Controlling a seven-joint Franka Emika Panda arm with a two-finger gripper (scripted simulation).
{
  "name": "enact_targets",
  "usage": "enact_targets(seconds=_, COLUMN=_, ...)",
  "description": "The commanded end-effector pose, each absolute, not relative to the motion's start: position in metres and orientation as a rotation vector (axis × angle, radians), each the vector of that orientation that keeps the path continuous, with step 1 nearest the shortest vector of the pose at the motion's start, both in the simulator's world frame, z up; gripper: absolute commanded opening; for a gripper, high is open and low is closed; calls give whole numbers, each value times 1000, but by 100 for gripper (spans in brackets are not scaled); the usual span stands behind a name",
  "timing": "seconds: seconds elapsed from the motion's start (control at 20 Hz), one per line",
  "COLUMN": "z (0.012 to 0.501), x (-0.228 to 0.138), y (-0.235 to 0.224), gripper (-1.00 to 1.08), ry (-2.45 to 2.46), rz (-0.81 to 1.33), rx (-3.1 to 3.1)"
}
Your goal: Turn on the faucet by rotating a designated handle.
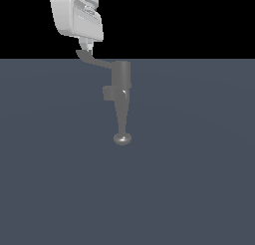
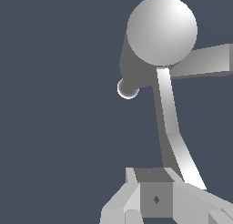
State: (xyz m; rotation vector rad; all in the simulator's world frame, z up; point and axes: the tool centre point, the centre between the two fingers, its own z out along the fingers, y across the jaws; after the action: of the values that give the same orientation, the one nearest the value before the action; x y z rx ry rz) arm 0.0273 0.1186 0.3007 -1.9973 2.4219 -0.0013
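The grey faucet stands on a dark floor, with a side block and a tapering spout ending in a rounded knob. The thin curved handle juts from the cylinder's top toward the exterior view's left. My white gripper hangs over the handle's paddle tip, fingers together, touching or almost touching it. In the wrist view the cylinder top is a bright disc. The handle runs from it to just beside my gripper. The spout knob peeks out beside the cylinder.
A flat dark blue-grey floor surrounds the faucet. Beyond its far edge there is only black background. No other objects are in view.
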Motion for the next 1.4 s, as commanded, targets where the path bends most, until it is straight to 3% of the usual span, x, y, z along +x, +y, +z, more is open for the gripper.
enact_targets(seconds=0.0, z=301, x=18, y=120, gripper=-100, ry=2424, rz=0, rx=-1999)
enact_targets(seconds=0.85, z=301, x=-31, y=128, gripper=-100, ry=2424, rz=0, rx=-1998)
enact_targets(seconds=1.35, z=301, x=-51, y=108, gripper=-100, ry=2427, rz=-4, rx=-1991)
